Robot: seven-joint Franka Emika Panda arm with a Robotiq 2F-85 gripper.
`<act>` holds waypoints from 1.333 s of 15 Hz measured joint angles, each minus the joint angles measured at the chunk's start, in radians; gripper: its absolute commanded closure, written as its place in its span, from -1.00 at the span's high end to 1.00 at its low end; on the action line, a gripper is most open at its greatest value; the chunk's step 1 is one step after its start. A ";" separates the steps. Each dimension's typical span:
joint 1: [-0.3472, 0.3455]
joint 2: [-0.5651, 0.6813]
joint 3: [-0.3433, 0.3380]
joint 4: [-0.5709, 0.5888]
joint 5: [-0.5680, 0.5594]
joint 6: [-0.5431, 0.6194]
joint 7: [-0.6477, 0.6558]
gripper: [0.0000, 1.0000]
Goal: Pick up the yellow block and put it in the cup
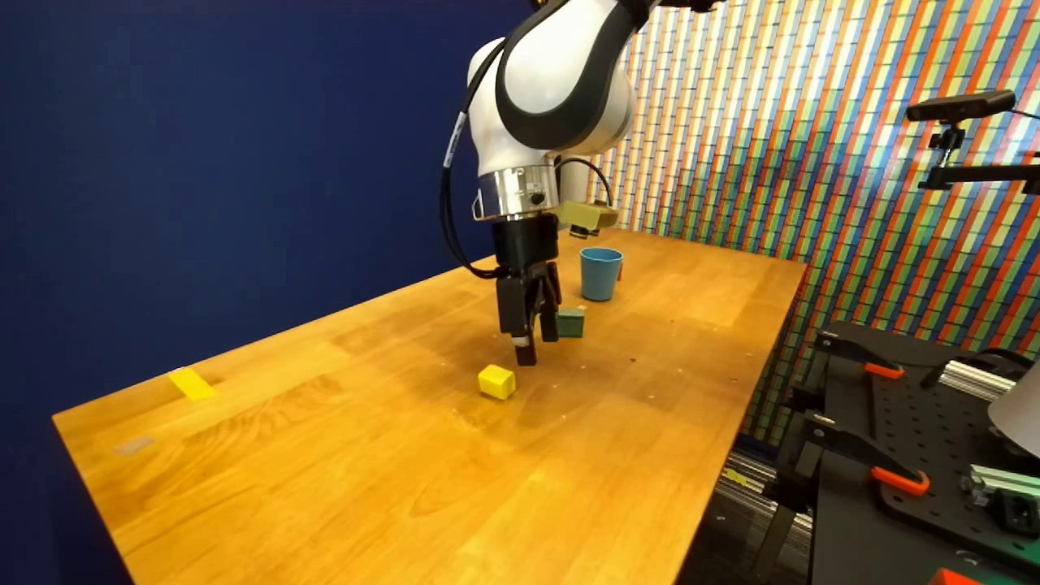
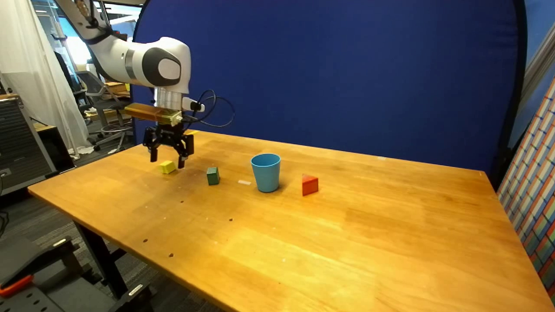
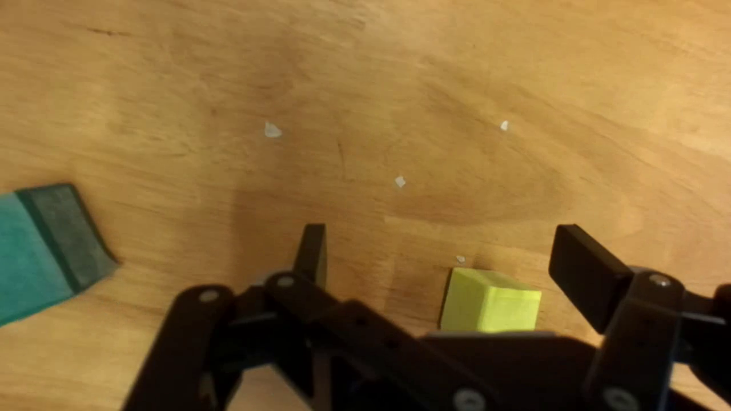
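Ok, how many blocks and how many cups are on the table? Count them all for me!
Blocks: 3 (yellow block, green block, red block)
Cups: 1 (blue cup)
Total: 4

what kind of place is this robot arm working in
Probably a robotics lab or workshop: there's a robot arm over a wooden table, what looks like a mounted camera, and a black perforated board with orange-tipped clamps at its edge.

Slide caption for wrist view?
Open end effector above a wooden tabletop, yellow block appearing between its fingers, green block cut off at image left.
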 measured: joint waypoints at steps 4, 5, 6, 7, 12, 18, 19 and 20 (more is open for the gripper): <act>0.020 0.101 0.008 0.097 -0.023 0.000 -0.004 1.00; 0.027 0.123 0.009 0.119 -0.026 0.000 -0.004 1.00; 0.032 0.143 0.009 0.140 -0.027 -0.002 -0.004 0.50; 0.036 0.155 0.009 0.155 -0.033 -0.005 -0.003 0.48; 0.045 0.175 0.009 0.198 -0.072 -0.005 -0.002 -0.29; 0.051 0.135 -0.008 0.186 -0.080 -0.005 0.052 -0.79; 0.051 0.113 -0.025 0.174 -0.094 -0.005 0.076 -0.79; 0.050 0.085 -0.046 0.158 -0.107 -0.005 0.102 -0.79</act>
